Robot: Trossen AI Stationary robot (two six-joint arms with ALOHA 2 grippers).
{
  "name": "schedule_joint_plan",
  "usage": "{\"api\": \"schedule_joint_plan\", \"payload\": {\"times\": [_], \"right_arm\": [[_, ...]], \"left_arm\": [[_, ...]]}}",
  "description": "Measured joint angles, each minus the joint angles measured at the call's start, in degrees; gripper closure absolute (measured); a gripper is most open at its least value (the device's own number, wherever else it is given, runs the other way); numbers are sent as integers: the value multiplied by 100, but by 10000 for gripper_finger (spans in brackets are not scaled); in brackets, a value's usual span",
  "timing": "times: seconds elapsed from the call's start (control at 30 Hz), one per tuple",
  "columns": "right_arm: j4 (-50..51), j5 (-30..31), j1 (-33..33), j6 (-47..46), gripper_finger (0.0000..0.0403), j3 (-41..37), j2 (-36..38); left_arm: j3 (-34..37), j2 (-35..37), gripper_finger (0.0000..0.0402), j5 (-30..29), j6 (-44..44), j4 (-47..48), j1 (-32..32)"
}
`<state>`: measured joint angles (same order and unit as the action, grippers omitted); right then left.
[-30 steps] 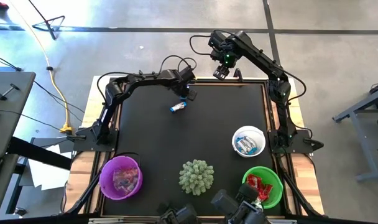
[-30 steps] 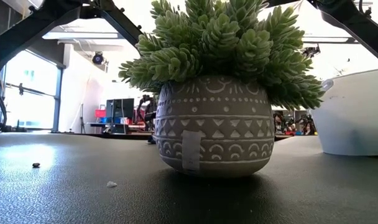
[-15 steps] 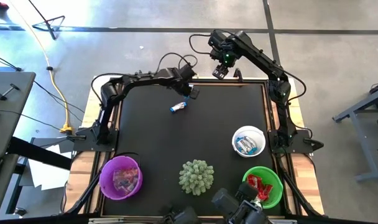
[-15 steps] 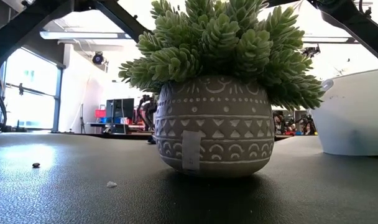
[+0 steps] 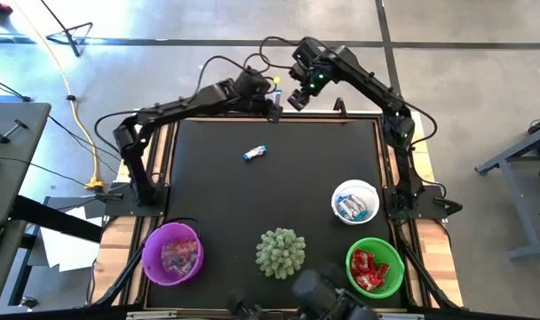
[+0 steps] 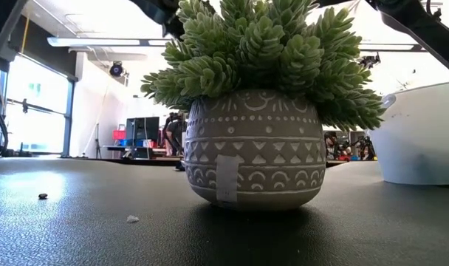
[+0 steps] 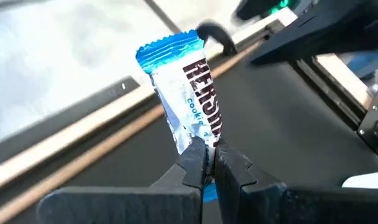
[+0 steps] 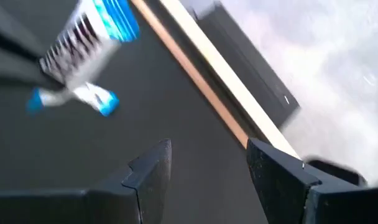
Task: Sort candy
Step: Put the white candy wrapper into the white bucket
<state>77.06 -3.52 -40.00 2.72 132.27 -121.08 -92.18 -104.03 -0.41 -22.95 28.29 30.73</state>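
My left gripper is raised over the table's far edge, shut on a blue-and-white wrapped candy. Close beside it, toward the right, my right gripper hangs open with nothing between its fingers. It looks down at the held candy. A second blue-and-white candy lies flat on the black mat. More candy lies in the purple bowl, the white bowl and the green bowl at the near side. My left gripper pinches the candy's crimped lower end between its two fingertips. The fingers slant down toward the far edge. The candy sticks out beyond the fingertips along their line, lifted clear of the table, its other crimped end free.
A spiky pale-green plant in a patterned grey pot stands at the near middle, between the purple and green bowls. Wooden strips border the mat. Open mat lies around the loose candy.
My left gripper has risen from just above the mat beside the loose candy and gone toward the far edge, carrying its candy up clear of the table. The loose candy has stayed in place. My right gripper has tipped and shifted slightly toward the left gripper.
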Motion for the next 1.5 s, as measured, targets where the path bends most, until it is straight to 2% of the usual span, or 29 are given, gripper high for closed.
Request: {"api": "schedule_joint_plan", "payload": {"times": [0.23,0.37,0.57,0.83,1.07,1.17,1.5], "right_arm": [[-1317,-393,170,-849,197,0,0],[-1748,-438,227,-1210,197,0,0],[-2264,-881,229,-1697,197,0,0],[-2888,-698,246,-2204,197,0,127],[-3149,-652,281,-2169,197,-2,379],[-2911,-569,300,-1925,197,0,655],[-1279,235,392,-1423,197,9,1559]], "left_arm": [[-2,469,397,-486,293,144,-42],[-2,671,397,-891,426,225,-10],[-9,881,397,-1270,574,341,34],[-9,1083,397,-1438,591,292,178],[-9,1153,397,-1710,810,233,231],[-9,1152,397,-1529,792,277,225],[-7,1152,397,23,673,-274,-233]]}}
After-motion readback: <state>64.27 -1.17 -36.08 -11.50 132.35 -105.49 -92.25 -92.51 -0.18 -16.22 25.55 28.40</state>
